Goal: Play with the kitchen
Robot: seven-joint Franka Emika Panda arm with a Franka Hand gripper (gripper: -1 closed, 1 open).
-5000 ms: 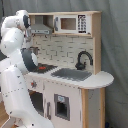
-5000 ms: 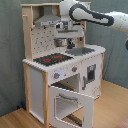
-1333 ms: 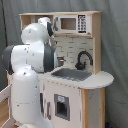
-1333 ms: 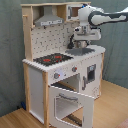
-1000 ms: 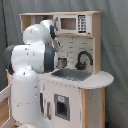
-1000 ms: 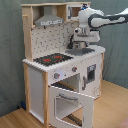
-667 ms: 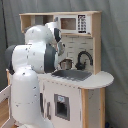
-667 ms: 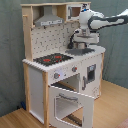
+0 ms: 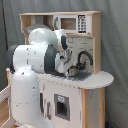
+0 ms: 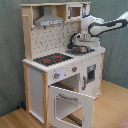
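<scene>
Grey curtain fills the background in both exterior views, and a light wood floor shows at the bottom of the second exterior view. On that floor stands the kitchen point(image 10: 60, 65), filling the middle of the frame, its oven door point(image 10: 70, 102) swung out sideways and open at lower centre, the black stovetop point(image 10: 52, 59) left of centre, the microwave point(image 9: 72, 22) on the top shelf. At right of centre the gripper point(image 10: 80, 46) hangs low over the sink point(image 10: 81, 50), just beside the black faucet point(image 9: 84, 57); the sink lies directly beneath it. The gripper holds the silver pot. Any next move probably turns on that short drop into the basin.
</scene>
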